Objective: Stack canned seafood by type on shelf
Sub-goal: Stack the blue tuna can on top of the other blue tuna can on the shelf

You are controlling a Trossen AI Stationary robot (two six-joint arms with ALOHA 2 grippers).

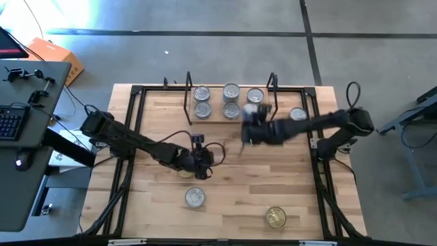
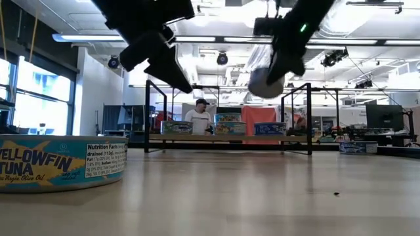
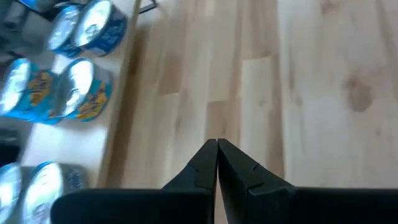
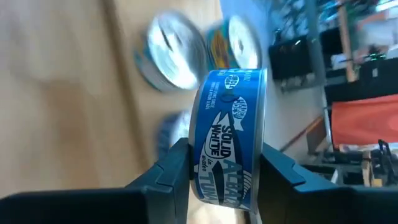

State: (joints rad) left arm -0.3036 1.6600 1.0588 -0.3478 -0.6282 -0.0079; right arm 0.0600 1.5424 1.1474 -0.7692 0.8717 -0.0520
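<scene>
Evidently bound for its own kind, a blue tin (image 4: 227,137) labelled "Solid White Albacore Tuna" hung clamped on edge in the right gripper (image 4: 224,165), lifted just before the shelf (image 1: 215,119) where other tins stood. Nearer mid-desk (image 1: 239,198), the left gripper (image 3: 217,152) hovered closed and empty; a "Yellowfin Tuna" tin (image 2: 62,162) waited apart.

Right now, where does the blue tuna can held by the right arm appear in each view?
High: blue tuna can by the shelf, right end effector.
Low: upper right, lifted.
Left wrist: not visible.
Right wrist: centre, clamped.
Shared landmark: the shelf.
</scene>
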